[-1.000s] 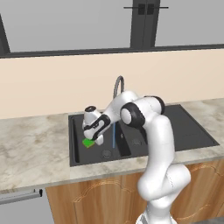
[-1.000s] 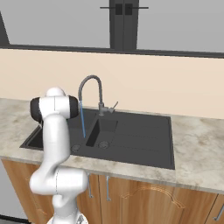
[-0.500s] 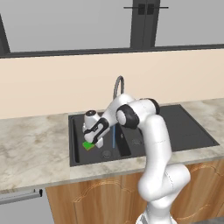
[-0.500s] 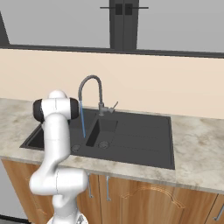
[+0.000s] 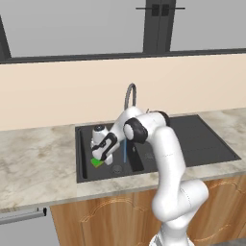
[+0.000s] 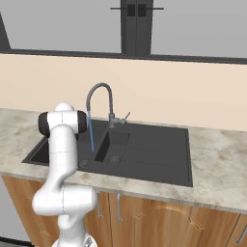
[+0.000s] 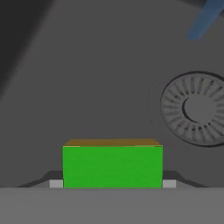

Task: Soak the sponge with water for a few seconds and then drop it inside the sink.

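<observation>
Hand view: claw (image 7: pixel 112 183) grips the sponge (image 7: pixel 112 166) low over the sink (image 7: pixel 87 78), beside the water (image 7: pixel 205 19); release seems next.

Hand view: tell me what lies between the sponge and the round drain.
Nothing: in the hand view, bare dark sink floor separates sponge and drain.

Beige wall (image 5: pixel 57 91), marble counter (image 5: pixel 33 163), wooden cabinets (image 6: pixel 159 222)

Both base views look forward and down at the sink (image 5: pixel 202 139) (image 6: pixel 159 149) from opposite sides; the hand view looks closely into its basin (image 7: pixel 109 87).
</observation>
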